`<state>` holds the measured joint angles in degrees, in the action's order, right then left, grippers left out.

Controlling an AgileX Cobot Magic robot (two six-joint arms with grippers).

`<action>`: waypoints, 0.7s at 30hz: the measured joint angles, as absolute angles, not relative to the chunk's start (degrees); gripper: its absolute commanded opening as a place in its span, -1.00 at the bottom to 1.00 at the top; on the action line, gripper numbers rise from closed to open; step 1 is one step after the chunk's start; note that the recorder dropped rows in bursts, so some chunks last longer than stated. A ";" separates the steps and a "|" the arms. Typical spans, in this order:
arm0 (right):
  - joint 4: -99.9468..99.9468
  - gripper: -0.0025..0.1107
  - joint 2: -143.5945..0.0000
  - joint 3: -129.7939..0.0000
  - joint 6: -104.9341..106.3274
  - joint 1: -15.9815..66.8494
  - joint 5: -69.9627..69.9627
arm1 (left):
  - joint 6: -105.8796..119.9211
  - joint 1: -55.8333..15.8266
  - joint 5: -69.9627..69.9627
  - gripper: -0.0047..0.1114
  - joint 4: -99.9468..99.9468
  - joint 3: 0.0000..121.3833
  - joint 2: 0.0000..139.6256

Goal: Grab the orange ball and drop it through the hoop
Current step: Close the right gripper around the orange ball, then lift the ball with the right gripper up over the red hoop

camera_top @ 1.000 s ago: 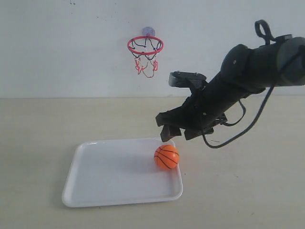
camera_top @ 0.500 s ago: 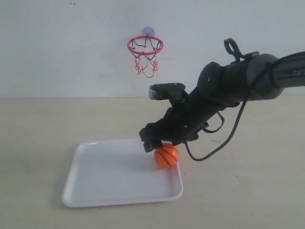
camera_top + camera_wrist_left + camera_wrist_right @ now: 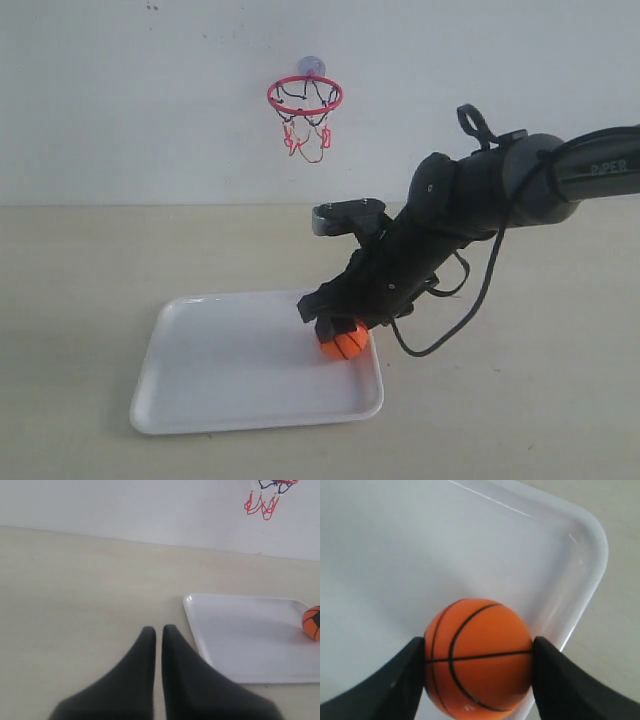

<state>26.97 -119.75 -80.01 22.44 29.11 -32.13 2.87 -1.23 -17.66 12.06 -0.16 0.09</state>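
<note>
The orange ball (image 3: 344,344) rests at the right end of a white tray (image 3: 200,400) near the table's (image 3: 80,280) front edge. The right end effector (image 3: 340,326) is closed against the ball's sides. The hoop (image 3: 305,96) hangs on the wall above the far edge. The left end effector (image 3: 158,632) is closed and holds nothing.

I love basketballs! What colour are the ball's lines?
Black, on the orange ball; clearest in the right wrist view.

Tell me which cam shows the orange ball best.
Right wrist view: the orange ball is large, seams sharp, gripped by the right tool. Exterior view shows only its lower part under that tool; left wrist view clips it at the edge.
</note>
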 measured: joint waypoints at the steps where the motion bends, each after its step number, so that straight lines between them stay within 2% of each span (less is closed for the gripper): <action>1: 26.57 -0.92 -119.75 -80.01 22.44 29.11 -32.13 | 2.87 -1.23 -17.66 -0.85 12.06 -0.16 0.09; 5: 25.94 -0.96 -119.25 -80.01 21.73 29.14 -32.55 | 2.87 -1.23 -17.66 -0.85 12.06 -0.16 0.09; 12: 30.39 -0.96 -116.54 -88.02 18.89 27.33 -33.89 | 2.87 -1.23 -17.66 -0.85 12.06 -0.16 0.09; 21: 59.43 -0.96 -117.02 -97.32 33.30 18.76 -31.42 | 2.87 -1.23 -17.66 -0.85 12.06 -0.16 0.09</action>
<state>59.43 -117.02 -97.32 33.30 18.76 -31.42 2.87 -1.23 -17.66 12.06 -0.16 0.09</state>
